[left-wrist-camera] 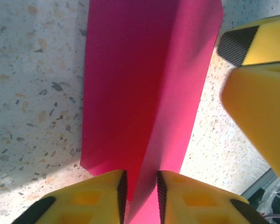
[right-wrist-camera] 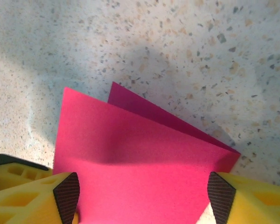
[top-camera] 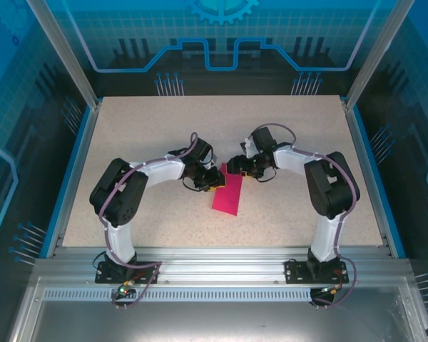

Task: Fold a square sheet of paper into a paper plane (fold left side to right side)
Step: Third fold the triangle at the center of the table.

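Left pincer [left-wrist-camera: 141, 186] stood nearly closed at the bottom of its wrist view, pads nipping the raised crease of the square sheet of paper [top-camera: 227, 194]. Right pincer [right-wrist-camera: 143, 196] gaped wide, straddling the sheet's folded end without clamping it. The paper lay folded mid-frame on the bench [top-camera: 128, 142], between both pincers

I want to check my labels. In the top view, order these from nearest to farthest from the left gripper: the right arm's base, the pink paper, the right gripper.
1. pink paper, right at the left gripper, centre.
2. right gripper, just to the right.
3. right arm's base, near edge, right.
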Robot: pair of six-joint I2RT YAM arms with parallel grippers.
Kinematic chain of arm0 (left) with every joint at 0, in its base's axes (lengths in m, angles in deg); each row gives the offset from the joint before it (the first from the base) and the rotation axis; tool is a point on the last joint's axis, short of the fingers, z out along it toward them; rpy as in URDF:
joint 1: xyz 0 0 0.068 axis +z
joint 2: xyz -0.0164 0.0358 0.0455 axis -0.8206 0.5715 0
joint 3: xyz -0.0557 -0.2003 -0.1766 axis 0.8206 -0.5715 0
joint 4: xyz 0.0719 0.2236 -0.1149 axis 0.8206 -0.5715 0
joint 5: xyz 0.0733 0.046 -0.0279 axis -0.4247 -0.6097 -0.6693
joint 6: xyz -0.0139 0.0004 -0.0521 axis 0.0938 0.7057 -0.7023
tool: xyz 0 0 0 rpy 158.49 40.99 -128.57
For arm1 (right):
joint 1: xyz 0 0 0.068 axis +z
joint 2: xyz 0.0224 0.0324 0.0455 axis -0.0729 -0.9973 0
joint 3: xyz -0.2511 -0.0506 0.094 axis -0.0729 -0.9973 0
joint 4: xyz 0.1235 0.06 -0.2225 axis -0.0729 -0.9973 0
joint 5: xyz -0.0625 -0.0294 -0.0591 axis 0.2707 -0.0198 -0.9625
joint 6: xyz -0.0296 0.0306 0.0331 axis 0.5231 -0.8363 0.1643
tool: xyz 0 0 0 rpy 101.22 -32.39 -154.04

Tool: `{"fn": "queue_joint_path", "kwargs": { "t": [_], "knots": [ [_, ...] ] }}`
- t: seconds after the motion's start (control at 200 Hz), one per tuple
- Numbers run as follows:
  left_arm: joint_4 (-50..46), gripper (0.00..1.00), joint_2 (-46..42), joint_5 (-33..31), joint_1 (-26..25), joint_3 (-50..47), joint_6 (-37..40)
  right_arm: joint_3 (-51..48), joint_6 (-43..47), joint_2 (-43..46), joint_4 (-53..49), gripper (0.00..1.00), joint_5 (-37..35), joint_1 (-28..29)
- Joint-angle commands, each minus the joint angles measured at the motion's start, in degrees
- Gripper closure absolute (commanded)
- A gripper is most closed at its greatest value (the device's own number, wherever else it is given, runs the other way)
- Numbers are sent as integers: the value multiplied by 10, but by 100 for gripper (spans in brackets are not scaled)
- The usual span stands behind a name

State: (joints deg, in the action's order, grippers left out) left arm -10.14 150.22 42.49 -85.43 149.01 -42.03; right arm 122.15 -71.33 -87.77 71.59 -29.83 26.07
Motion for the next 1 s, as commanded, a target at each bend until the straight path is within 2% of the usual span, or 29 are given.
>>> {"fn": "queue_joint_path", "kwargs": {
  "t": [0.0,0.09,0.255,0.4,0.515,0.71,0.83,0.995],
  "knots": [
    [-9,79,-9,-13,-12,-6,-10,-19,36,73,-11,18,-29,7],
    [-13,84,-13,-22,-20,-6,-16,-51,59,129,-18,14,-42,8],
    [-23,90,-23,-39,-28,-8,-31,-164,107,272,-14,13,-69,38],
    [-29,91,-27,-44,-30,-11,-42,-290,132,407,0,12,-139,125],
    [-37,91,-28,-52,-33,-10,-43,-337,145,459,11,11,-206,211],
    [-36,91,-33,-57,-34,-18,-46,-320,207,421,10,11,-359,368],
    [-35,91,-32,-56,-35,-18,-46,-292,251,360,28,11,-419,426],
    [-36,91,-32,-55,-36,-16,-44,-246,298,257,50,12,-488,473]
  ]
}}
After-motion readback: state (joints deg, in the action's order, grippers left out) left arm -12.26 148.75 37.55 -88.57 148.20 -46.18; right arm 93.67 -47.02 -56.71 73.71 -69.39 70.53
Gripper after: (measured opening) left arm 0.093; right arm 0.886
